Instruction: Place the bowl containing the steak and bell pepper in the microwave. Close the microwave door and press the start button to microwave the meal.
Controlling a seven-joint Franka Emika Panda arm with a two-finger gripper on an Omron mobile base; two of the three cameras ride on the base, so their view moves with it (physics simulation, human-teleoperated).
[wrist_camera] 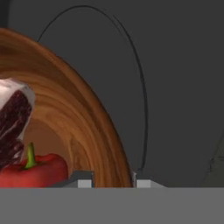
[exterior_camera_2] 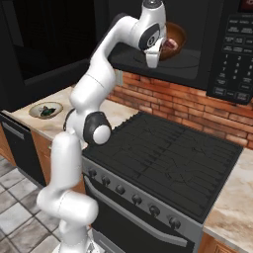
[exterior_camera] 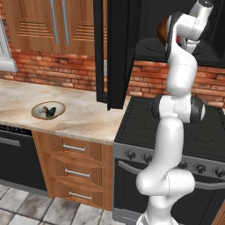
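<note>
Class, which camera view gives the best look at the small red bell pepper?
The hand view: the small red bell pepper lies large inside the dark-brown wooden bowl, green stem up, beside the steak. The right base view shows the bowl with only pink-red contents; the left base view shows just a sliver of bowl behind the arm.

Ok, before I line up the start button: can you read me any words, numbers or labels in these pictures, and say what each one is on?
Microwave control panel: rows of pale button labels, the digits 1 to 9 readable, the words too small and blurred to read; I cannot pick out the start button by its text.
Red patch at the panel's top edge: cut off, unreadable.
Stove knobs: no legible markings.
Bowl, steak, bell pepper, cream dish: no text.
</note>
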